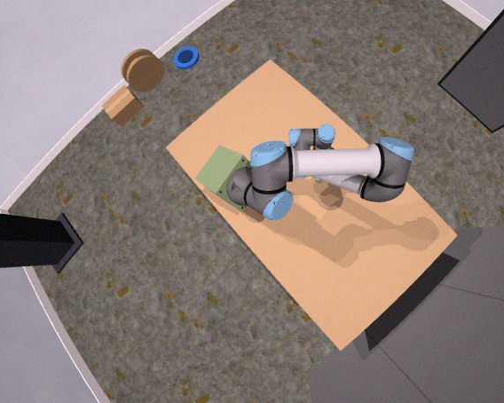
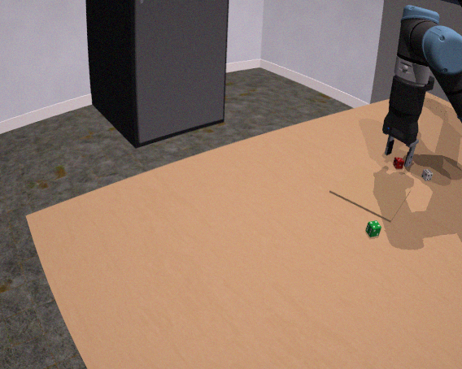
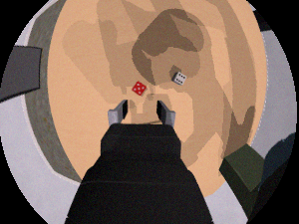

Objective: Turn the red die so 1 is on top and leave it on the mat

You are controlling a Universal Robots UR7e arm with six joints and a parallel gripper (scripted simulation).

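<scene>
The gripper (image 2: 398, 155) hangs low over the counter (image 2: 229, 260), jaws wide apart and empty, straddling the red die (image 2: 398, 162) on the mat (image 2: 396, 203), likely positioned to grasp and turn it; the white die (image 2: 427, 175) sits just right.

arm (image 1: 334, 161) over table (image 1: 268, 102), green base (image 1: 219, 170)
</scene>
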